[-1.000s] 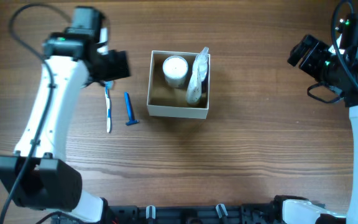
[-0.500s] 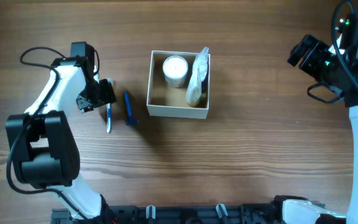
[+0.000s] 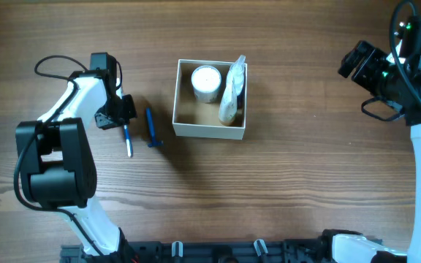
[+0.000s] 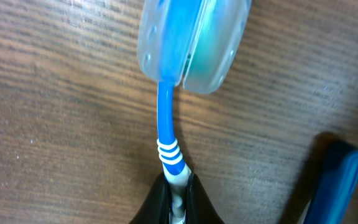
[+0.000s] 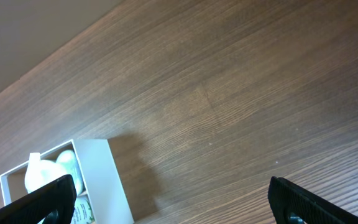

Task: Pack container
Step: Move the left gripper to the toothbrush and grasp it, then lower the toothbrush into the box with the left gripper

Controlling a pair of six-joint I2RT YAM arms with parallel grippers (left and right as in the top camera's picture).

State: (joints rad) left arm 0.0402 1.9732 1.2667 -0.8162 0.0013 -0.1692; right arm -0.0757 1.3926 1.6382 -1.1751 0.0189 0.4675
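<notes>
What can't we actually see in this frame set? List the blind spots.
Overhead: left gripper covers the toothbrush head end.
Left wrist: cloudy cap blurs the bristles; razor cut off by the frame edge.
Right wrist: container cut off by the bottom edge, contents mostly hidden.

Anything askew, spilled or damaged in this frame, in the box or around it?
One thing: the pale translucent tube in the square white cardboard container lies slanted along its right wall, its end poking over the far rim. The left tool pinches the blue-and-white toothbrush normally; nothing spilled.
</notes>
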